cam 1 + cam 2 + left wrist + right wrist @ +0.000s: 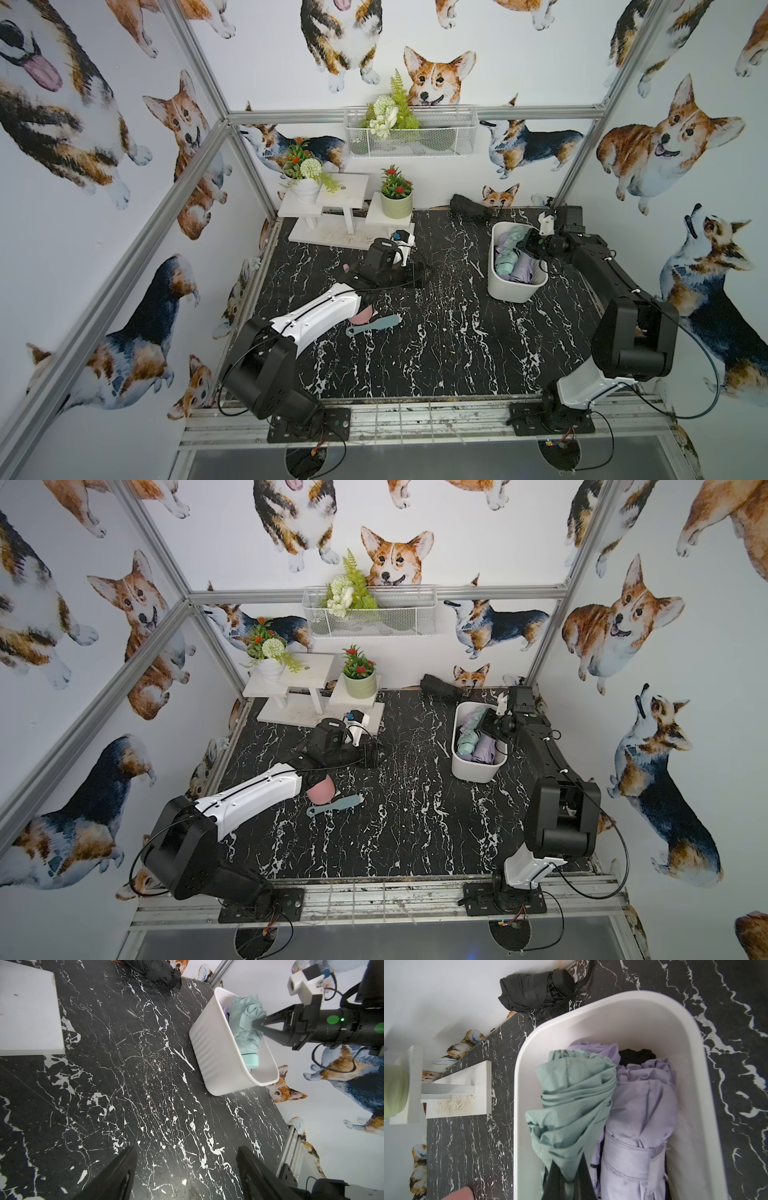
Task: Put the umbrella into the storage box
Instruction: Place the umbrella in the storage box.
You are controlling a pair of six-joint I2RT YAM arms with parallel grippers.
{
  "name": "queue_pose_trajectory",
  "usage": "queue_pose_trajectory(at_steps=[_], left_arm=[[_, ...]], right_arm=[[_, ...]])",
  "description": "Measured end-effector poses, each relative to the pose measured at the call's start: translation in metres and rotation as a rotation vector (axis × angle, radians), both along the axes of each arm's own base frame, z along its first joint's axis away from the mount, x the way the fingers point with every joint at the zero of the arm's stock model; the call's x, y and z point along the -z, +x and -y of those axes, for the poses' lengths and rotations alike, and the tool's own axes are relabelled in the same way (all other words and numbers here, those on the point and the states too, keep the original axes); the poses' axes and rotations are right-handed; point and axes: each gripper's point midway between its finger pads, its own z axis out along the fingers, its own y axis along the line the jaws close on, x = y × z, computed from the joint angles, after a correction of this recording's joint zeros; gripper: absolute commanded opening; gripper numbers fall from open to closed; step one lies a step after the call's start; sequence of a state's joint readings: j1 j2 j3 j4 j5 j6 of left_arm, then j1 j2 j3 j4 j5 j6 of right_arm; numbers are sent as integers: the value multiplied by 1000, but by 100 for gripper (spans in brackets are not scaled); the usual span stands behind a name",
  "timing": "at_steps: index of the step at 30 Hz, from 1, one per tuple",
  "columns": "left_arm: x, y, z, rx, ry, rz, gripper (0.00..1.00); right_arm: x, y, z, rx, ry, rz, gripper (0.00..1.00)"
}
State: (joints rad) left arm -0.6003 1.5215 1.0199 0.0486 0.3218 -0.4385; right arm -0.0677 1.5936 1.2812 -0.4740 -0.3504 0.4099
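Storage box (pixel 633 1022) smooth white plastic; green umbrella (pixel 571 1105) creased matt cloth.

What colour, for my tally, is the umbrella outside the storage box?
Black umbrella; clearest in the right wrist view.

A pink bowl (pixel 322 791) sits just beside a teal brush (pixel 336 805) on the marble tabletop (pixel 415 833).

Pictured were a mint-green umbrella (pixel 571 1105), a lilac umbrella (pixel 643 1109) and a black umbrella (pixel 529 993), a plain white storage box (pixel 509 286), a black tabletop (pixel 436 332) veined with white like marble, and white walls (pixel 62 249) printed with tan, black and white corgis.
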Motion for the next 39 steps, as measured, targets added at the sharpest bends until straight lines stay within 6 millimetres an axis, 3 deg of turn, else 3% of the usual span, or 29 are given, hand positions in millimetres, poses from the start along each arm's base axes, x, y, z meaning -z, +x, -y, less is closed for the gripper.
queue_pose_trajectory(at_steps=[6, 8, 10, 12, 15, 19, 23, 27, 33, 39], left_arm=[[-2, 1, 2, -1, -12, 3, 80], [-2, 1, 2, -1, -12, 4, 80], [-2, 2, 1, -1, -13, 4, 80], [-2, 2, 1, -3, -15, 1, 80], [-1, 1, 1, -3, -14, -1, 80], [-1, 1, 2, -1, -18, -4, 80], [2, 1, 4, 2, -29, -23, 79], [3, 2, 6, 1, -39, -37, 79], [1, 2, 7, 0, -46, -34, 78], [-1, -1, 5, -4, -52, -34, 78]], right_arm=[[-6, 5, -19, -117, 55, 31, 3], [-4, 11, -22, -154, 59, 31, 20], [0, 17, -21, -172, 51, 21, 46], [2, 19, -19, -175, 34, 13, 61], [0, 17, -12, -162, -17, 17, 67], [-15, 9, -5, -128, -79, 38, 62], [-29, 4, -8, -129, -129, 71, 35], [-32, 5, -21, -162, -134, 78, 21], [-14, 11, -40, -206, -103, 38, 9], [11, 11, -32, -142, -104, -32, 4]])
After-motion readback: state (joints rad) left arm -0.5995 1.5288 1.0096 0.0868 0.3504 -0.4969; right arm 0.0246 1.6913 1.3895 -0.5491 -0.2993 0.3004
